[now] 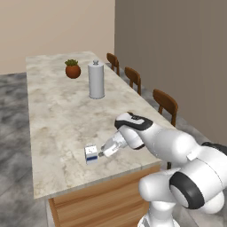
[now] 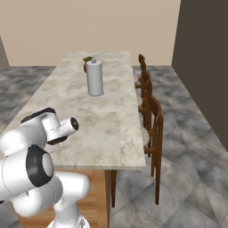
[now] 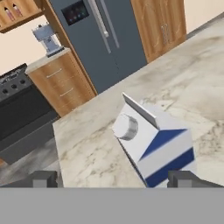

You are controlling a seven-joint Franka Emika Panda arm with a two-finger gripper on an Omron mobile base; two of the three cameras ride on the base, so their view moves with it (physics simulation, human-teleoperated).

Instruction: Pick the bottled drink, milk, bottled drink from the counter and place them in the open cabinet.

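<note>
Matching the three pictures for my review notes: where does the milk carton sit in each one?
Left base view: milk carton low and left of centre, near the counter's front edge, just ahead of the hand.
Right base view: I cannot find it.
Hand view: right of centre, between the fingertips.
Shared landmark: the veined counter.

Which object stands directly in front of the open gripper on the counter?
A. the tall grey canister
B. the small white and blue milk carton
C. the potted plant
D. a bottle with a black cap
B: the hand view shows the milk carton just beyond the gripper, whose jaws stand wide apart on either side of it, on the counter.
</note>
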